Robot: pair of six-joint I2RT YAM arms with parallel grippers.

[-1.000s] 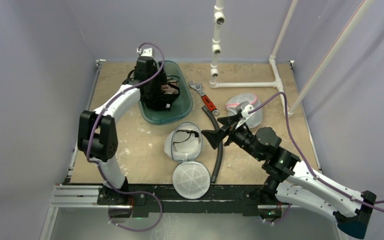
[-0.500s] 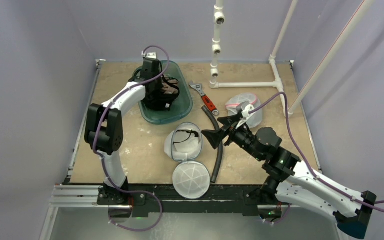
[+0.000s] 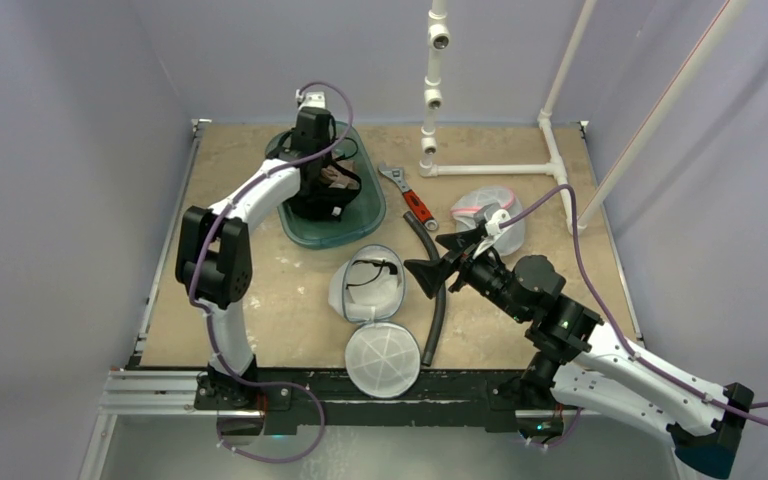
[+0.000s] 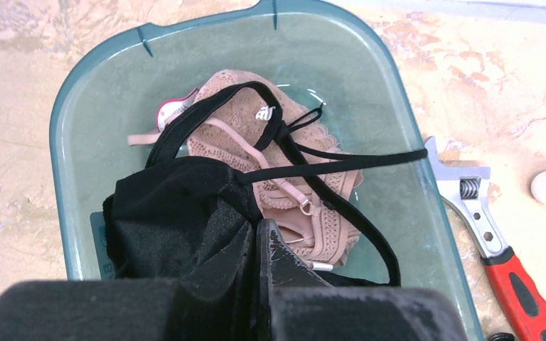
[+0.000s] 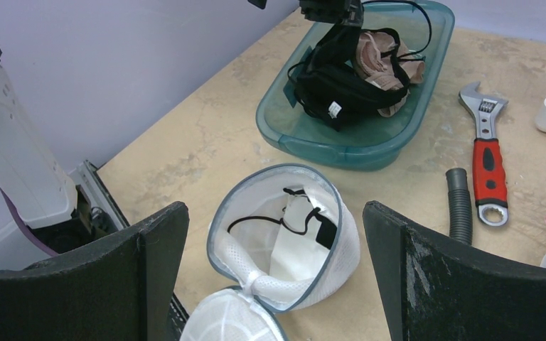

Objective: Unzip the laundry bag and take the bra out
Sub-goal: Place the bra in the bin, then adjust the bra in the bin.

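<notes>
Teal tub (image 4: pixel 114 85), 2 bras (image 4: pixel 170 213) inside; left gripper (image 4: pixel 259 238) closed, seemingly on the black bra; right gripper (image 5: pixel 274 213) spread wide, empty.

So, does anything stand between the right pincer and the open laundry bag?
Nothing visible does. The right pincer stands open, and in its wrist view the open laundry bag lies straight ahead of it, with no object in front. The grey hose lies off to one side, not in the path.
</notes>
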